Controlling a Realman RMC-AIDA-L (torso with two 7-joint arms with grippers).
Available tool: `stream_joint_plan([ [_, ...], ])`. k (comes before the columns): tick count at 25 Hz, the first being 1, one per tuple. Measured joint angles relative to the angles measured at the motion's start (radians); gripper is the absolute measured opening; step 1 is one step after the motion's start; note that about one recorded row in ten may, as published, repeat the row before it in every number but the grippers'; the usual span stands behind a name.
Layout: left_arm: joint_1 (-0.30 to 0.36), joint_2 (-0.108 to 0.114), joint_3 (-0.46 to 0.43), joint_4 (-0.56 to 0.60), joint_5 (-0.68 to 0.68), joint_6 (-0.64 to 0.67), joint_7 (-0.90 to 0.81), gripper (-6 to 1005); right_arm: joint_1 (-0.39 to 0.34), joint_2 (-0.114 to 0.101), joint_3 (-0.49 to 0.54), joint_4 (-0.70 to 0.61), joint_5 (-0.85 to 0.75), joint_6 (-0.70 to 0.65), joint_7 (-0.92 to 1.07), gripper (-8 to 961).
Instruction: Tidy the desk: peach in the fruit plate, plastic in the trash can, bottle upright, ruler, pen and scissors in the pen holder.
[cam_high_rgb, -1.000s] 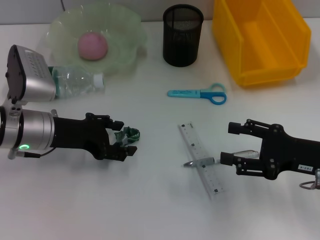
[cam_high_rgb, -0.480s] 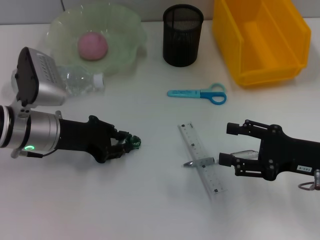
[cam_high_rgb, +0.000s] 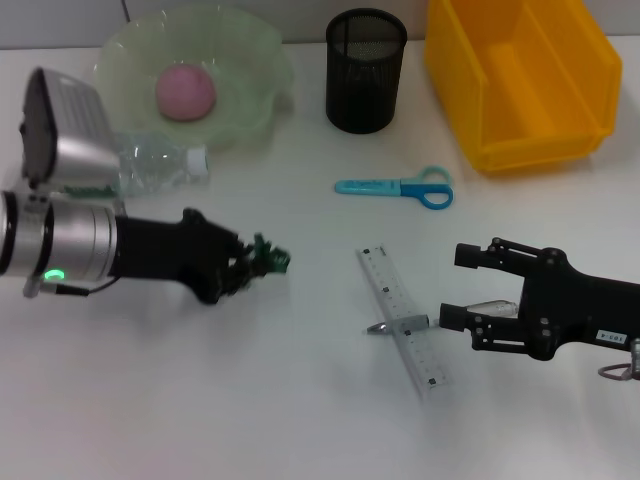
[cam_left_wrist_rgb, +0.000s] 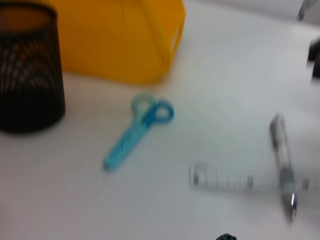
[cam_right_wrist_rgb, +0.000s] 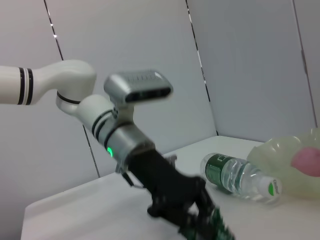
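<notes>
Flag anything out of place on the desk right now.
The clear plastic water bottle lies on its side beside the pale green scalloped bowl. The silver-grey pen lies crosswise on the transparent ruler; the light blue scissors lie outside the black mesh cup.

Almost nothing here can be read. The ruler (cam_high_rgb: 403, 321), lying toward the right half of the counter (cam_high_rgb: 300, 400), carries black scale marks along its length, but the figures beside them are too small to make out. The bottle (cam_right_wrist_rgb: 241, 178), lying on its side near the counter's far left edge, has a green label with pale print that cannot be read, and a small green mark on its white cap, equally unclear. The right tool (cam_high_rgb: 452, 285), near the counter's right edge, bears a small white sticker with dark characters on its body; these too stay illegible.
</notes>
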Motion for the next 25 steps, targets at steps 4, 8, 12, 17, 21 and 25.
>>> stream_joint_plan([
  [4,-0.004,0.0,-0.03,0.005,-0.152,0.047,0.0,109,0.0,0.0,0.018,0.0,0.0,-0.001,0.0,814],
  [8,-0.022,-0.002,-0.029,-0.042,-0.34,0.049,0.013,93,-0.001,0.0,0.044,0.006,0.0,-0.003,0.0,814],
  [12,-0.067,-0.006,-0.022,-0.164,-0.522,0.045,0.063,93,-0.008,0.004,0.066,0.009,0.0,-0.003,-0.005,813],
  [17,-0.158,-0.011,-0.017,-0.315,-0.654,0.031,0.191,92,-0.015,0.007,0.095,0.015,0.0,0.007,-0.009,813],
  [21,-0.253,-0.012,0.046,-0.426,-0.785,-0.025,0.289,90,-0.016,0.007,0.108,0.021,0.0,0.028,-0.009,813],
  [25,-0.318,-0.012,0.16,-0.464,-0.935,-0.102,0.344,86,-0.016,0.011,0.108,0.023,-0.001,0.048,-0.01,813],
])
